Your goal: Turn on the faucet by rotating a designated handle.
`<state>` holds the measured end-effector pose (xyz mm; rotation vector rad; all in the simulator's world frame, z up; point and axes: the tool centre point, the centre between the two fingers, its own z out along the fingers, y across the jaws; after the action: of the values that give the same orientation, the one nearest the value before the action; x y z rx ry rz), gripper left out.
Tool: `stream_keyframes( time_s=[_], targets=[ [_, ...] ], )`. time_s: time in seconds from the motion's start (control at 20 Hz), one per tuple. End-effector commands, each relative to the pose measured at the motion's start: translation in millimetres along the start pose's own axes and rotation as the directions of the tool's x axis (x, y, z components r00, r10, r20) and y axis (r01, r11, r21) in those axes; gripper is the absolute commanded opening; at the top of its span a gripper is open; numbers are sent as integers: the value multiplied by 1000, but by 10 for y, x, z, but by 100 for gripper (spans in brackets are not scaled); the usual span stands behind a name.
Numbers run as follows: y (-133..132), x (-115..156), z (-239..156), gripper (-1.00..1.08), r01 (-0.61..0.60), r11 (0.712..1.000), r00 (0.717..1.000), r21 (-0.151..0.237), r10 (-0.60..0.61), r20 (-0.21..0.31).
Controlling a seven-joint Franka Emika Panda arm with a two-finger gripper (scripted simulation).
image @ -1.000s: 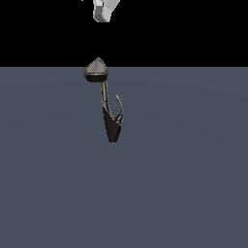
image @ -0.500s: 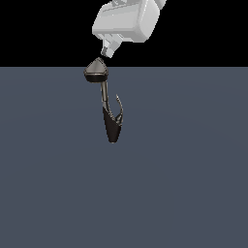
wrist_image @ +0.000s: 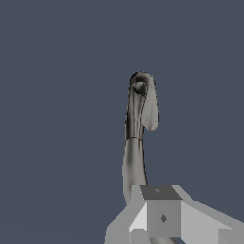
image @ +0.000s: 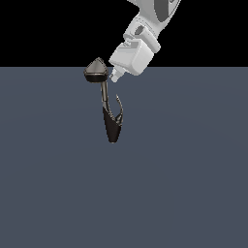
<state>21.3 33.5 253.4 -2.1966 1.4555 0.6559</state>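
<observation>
Counter: we see a flat, matte slate-blue surface, featureless.
Faucet: dark bronze-grey metal with a dull sheen; a cone-shaped head on a thin stem, above a tapered black body narrowing to a point. It stands a little left of the exterior view's middle.
Handle: a thin curved grey sliver, hook-like, on the body's right side.
Gripper: a blocky, smooth white housing, its tip just right of the cone head.
Jaws: we cannot tell how far apart they stand, nor whether they touch the faucet.
Wrist view: we see the faucet as a pale, glossy, bent tube, with the gripper in the foreground.
</observation>
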Motion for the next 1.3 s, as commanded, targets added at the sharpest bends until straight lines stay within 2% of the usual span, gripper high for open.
stream_keyframes(
  time_s=[0.0,0.3,0.6,1.05,1.25],
  targets=[
    [-96,173,100,-100,-66,997,997,27,65,32],
    [-247,494,292,-100,-186,980,979,71,179,96],
    [-323,682,408,-100,-255,962,961,93,241,135],
    [-338,730,439,-100,-272,957,956,98,256,145],
    [-247,668,445,-100,-272,957,956,98,256,145]
  ],
)
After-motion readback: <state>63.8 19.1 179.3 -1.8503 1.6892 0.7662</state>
